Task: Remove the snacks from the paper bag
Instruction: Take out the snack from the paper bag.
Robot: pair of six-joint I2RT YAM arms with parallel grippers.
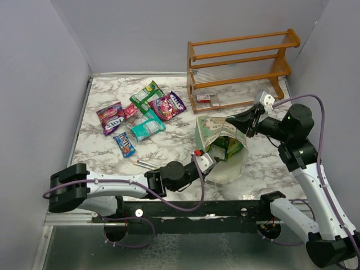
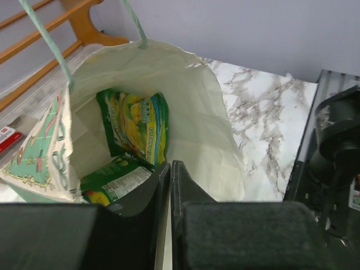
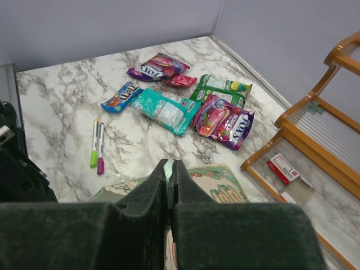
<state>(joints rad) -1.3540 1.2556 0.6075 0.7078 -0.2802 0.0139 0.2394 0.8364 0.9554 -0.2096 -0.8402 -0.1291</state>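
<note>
The pale green paper bag point(image 1: 209, 128) lies tilted at mid-table, mouth held open. My right gripper point(image 1: 241, 121) is shut on its cord handle; pale green cord shows between the fingers in the right wrist view point(image 3: 171, 164). My left gripper point(image 1: 202, 161) is shut at the near rim, nothing held between its fingers in the left wrist view point(image 2: 170, 164). Inside the bag point(image 2: 197, 124) lie two yellow-green packets point(image 2: 138, 126) point(image 2: 115, 181). Several snacks lie out on the table at left: purple point(image 1: 111, 118), green point(image 1: 147, 95), purple point(image 1: 167, 105), teal point(image 1: 147, 128), blue point(image 1: 124, 144).
An orange wooden rack point(image 1: 242, 67) stands at the back right, a red-and-white flat item point(image 1: 203, 98) on its lowest shelf. Two marker pens point(image 1: 147, 164) lie just left of the left gripper. Grey walls close in the table's left, back and right.
</note>
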